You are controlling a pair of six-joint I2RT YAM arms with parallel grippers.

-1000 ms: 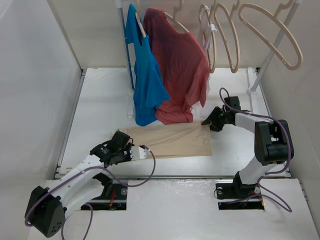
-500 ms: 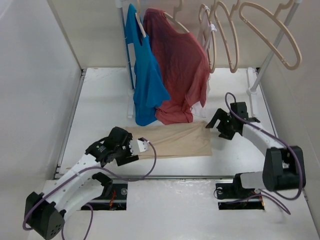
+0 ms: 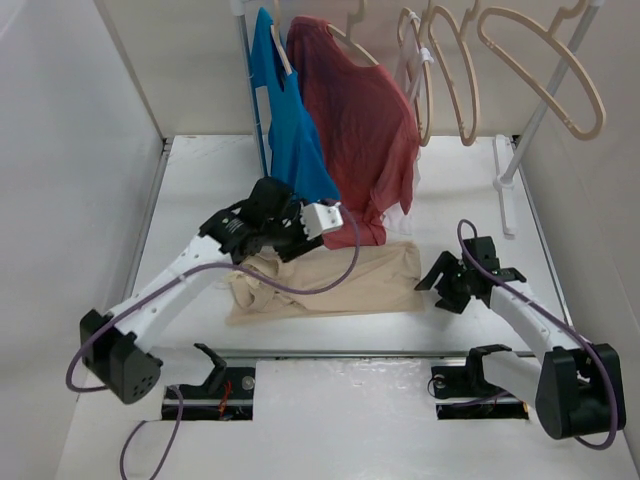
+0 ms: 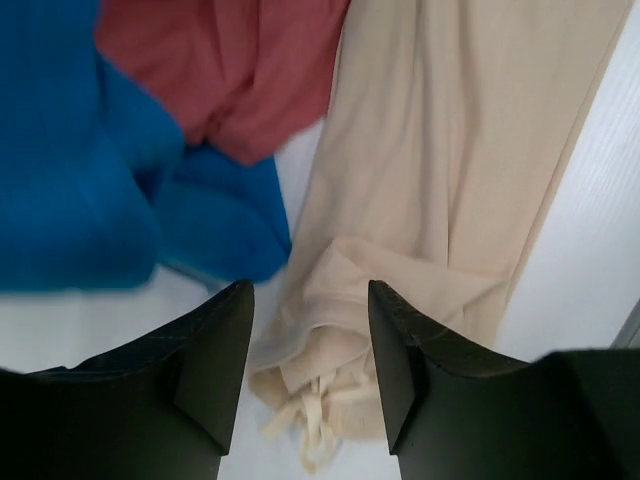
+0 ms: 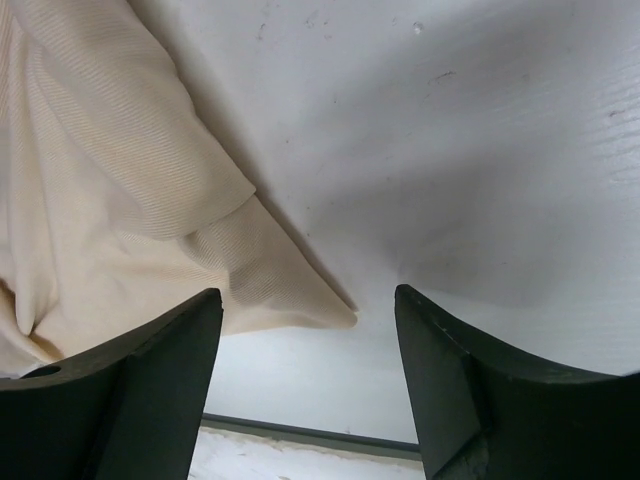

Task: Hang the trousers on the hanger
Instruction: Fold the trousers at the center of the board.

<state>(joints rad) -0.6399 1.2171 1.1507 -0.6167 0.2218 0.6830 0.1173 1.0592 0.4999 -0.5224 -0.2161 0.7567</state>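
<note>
Loosely rumpled trousers — left gripper, right gripper both spread.

This looks like a robotics lab test cell. A left arm and a right arm, both white and black machine limbs, are bolted side by side at the near edge of a bare white surface. Purple cables loop along them. Plain white walls box the surface in at the left, back and right. At the back, tan hangers hang by a white rack pole, alongside a red T-shirt and a blue shirt.
</note>
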